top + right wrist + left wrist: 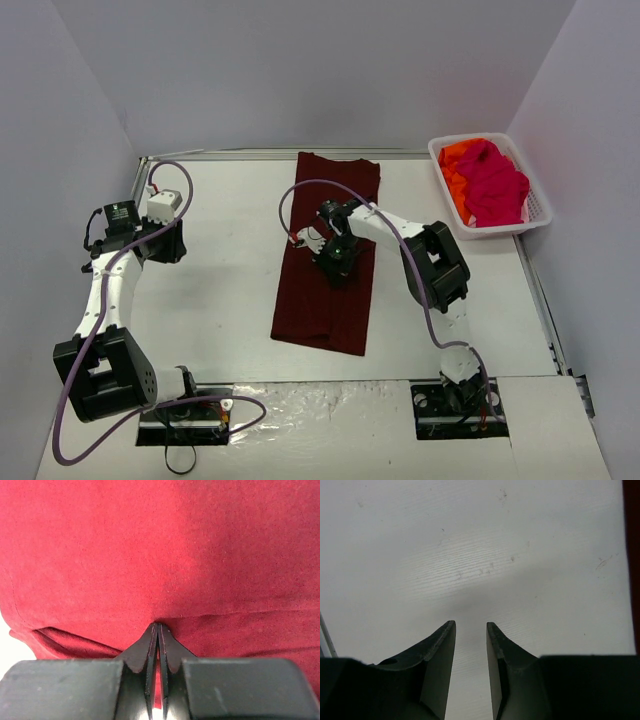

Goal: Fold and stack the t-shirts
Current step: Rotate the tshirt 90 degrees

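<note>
A dark maroon t-shirt lies folded lengthwise into a long strip in the middle of the table. My right gripper is down on the strip's middle, shut on a crease of the maroon t-shirt; the cloth fills the right wrist view around the closed tips. Off to the left, my left gripper hangs over bare table, its jaws partly open with nothing between them. The shirt's edge shows at the far right of the left wrist view. A pink t-shirt and an orange one lie bundled in the basket.
The white lattice basket stands at the back right against the wall. Grey walls close in the table on the left, back and right. A metal rail runs along the right edge. A loose cable arcs over the strip's left side.
</note>
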`<action>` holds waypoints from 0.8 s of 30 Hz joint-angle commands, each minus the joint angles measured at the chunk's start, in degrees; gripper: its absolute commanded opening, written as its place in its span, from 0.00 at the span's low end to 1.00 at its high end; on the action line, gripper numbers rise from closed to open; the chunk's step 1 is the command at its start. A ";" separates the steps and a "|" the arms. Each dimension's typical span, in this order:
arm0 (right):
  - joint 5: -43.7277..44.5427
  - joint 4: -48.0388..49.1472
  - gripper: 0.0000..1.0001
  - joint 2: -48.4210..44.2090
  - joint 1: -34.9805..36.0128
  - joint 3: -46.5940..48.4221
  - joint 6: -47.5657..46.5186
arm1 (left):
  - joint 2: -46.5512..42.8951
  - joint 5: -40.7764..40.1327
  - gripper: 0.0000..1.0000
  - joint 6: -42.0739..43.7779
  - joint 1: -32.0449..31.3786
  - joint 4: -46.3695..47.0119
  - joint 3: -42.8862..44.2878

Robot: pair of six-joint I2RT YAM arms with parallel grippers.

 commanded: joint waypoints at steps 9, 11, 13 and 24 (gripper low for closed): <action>15.26 -3.54 0.00 12.07 -6.04 9.80 -5.13 | 1.17 1.24 0.30 -0.32 -1.97 -0.16 1.66; 14.91 -3.90 0.00 12.77 -6.22 12.53 -5.13 | 1.52 0.28 0.30 -0.06 -2.85 -0.25 1.83; 14.73 -3.90 0.00 13.21 -6.48 14.81 -5.04 | 1.61 -0.86 0.31 0.03 -4.17 -0.16 1.83; 9.64 -10.38 0.00 9.71 -5.87 17.73 -5.48 | 1.96 -1.66 0.31 1.18 -7.07 -0.69 2.01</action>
